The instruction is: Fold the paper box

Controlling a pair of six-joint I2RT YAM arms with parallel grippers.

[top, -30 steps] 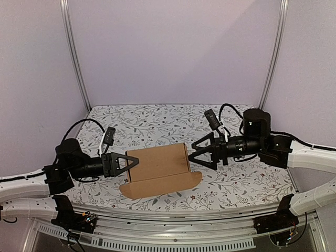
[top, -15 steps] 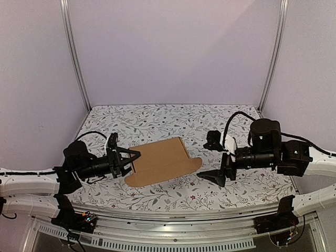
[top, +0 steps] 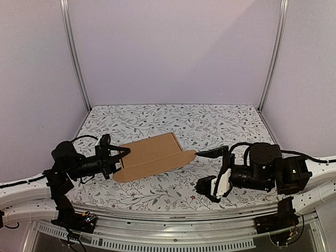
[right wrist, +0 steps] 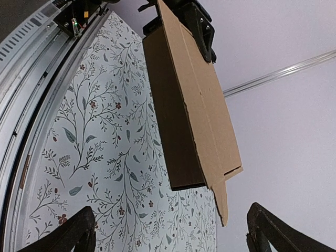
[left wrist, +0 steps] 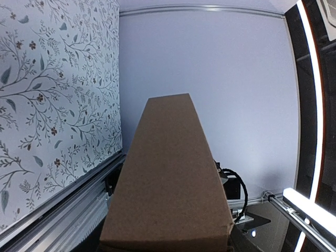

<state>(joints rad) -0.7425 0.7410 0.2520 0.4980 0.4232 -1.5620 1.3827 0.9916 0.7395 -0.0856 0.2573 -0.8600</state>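
Note:
The paper box point(top: 152, 155) is plain brown cardboard, folded into a deep box, with a flap and tab sticking out at its right end. It hangs tilted over the table's middle left. My left gripper point(top: 118, 157) is shut on its left end. In the left wrist view the box point(left wrist: 168, 178) fills the middle and hides the fingers. My right gripper point(top: 209, 169) is open and empty, turned on its side, just right of the tab and apart from it. In the right wrist view the box point(right wrist: 194, 115) is ahead of the open gripper point(right wrist: 173, 236), and the left gripper point(right wrist: 202, 31) clamps its far end.
A floral tablecloth point(top: 173, 123) covers the table. Pale walls with two metal posts point(top: 76, 58) close in the back and sides. A metal rail point(top: 173, 218) runs along the near edge, also in the right wrist view point(right wrist: 31, 79).
My left gripper has drawn back to the left with the box, which swung and tilted. My right gripper moved toward the near edge and rolled on its side.

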